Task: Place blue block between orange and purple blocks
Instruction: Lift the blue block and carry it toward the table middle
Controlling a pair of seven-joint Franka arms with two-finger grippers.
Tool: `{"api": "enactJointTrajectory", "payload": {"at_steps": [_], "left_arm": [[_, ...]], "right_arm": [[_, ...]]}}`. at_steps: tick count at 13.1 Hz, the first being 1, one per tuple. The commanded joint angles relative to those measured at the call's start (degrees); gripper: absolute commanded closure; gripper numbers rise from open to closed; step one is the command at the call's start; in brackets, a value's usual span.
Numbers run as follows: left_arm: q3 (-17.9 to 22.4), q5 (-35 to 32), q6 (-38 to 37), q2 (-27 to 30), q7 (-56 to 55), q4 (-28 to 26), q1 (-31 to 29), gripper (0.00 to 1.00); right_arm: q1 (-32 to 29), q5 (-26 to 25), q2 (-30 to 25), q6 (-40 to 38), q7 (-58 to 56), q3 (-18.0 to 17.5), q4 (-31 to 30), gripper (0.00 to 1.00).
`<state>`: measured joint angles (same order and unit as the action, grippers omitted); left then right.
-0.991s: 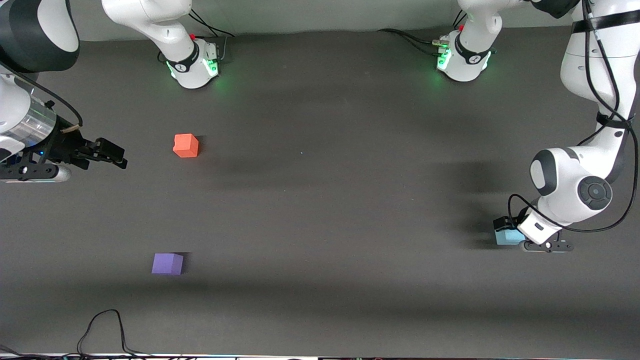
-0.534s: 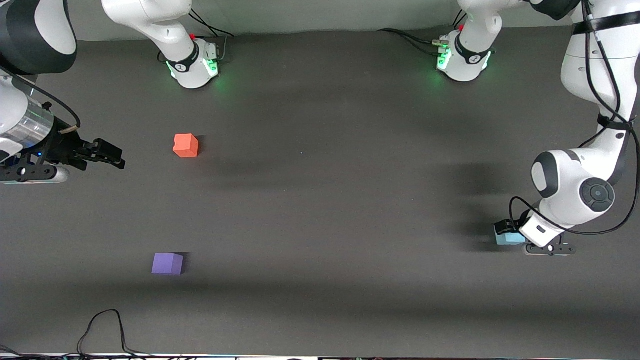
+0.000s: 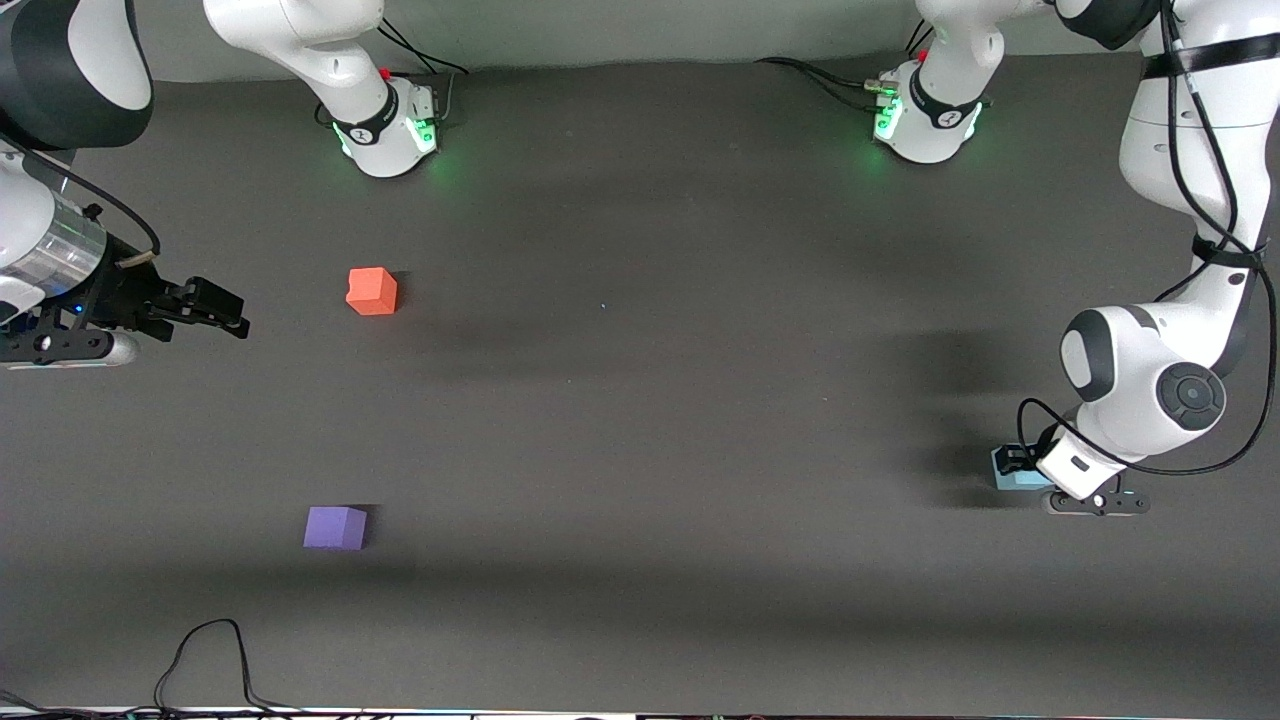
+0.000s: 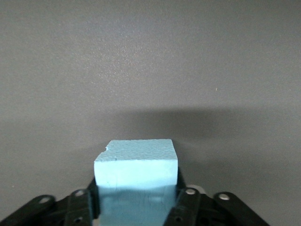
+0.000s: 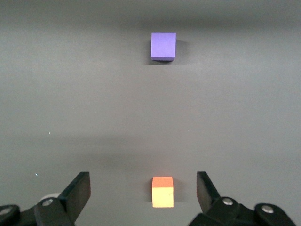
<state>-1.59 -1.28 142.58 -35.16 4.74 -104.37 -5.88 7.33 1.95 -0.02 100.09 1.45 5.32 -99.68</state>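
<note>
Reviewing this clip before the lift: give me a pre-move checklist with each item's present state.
1. Left gripper shut on the blue block: ok.
2. Block centred between the fingers: ok.
3. Block lifted off the table: cannot tell.
4. Gap between orange block and purple block free: ok.
5. Right gripper open, waiting at the right arm's end, outside that gap: ok.

You see a plain sky-blue block (image 4: 136, 165) between black left gripper (image 4: 136, 200) fingers. At your ten o'clock on the dark grey table (image 3: 640, 400) sits an orange-red block (image 3: 371, 291), at eight o'clock a violet-purple block (image 3: 334, 527).
</note>
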Motion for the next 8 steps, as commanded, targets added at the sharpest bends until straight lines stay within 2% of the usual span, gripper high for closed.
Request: {"api": "enactJointTrajectory", "payload": {"at_steps": [1, 3, 4, 5, 6, 8], "left_arm": [[0.1, -0.1, -0.1, -0.4, -0.2, 0.7, 0.1, 0.65], [0.1, -0.3, -0.9, -0.3, 0.0, 1.5, 0.1, 0.65], [0.1, -0.4, -3.8, 0.1, 0.3, 2.8, 0.0, 0.65], [0.1, -0.5, -8.9, 1.3, 0.3, 5.3, -0.2, 0.65], [0.1, -0.5, -17.9, 2.5, 0.4, 10.0, -0.2, 0.64], [0.0, -0.5, -26.3, 4.7, -0.1, 14.2, -0.1, 0.64]], "right_arm": [[-0.5, -0.1, -0.1, 0.0, -2.7, 0.2, 0.3, 0.0], [-0.5, -0.1, 0.1, 0.0, -2.8, 1.0, 0.3, 0.0], [-0.5, -0.1, 0.0, 0.0, -2.8, 1.0, 0.3, 0.0], [-0.5, -0.1, 0.0, 0.0, -2.8, 1.1, 0.3, 0.0], [-0.5, 0.0, 0.1, 0.0, -2.9, 1.2, 0.3, 0.0], [-0.5, 0.0, 0.0, 0.0, -2.9, 1.4, 0.3, 0.0]]}}
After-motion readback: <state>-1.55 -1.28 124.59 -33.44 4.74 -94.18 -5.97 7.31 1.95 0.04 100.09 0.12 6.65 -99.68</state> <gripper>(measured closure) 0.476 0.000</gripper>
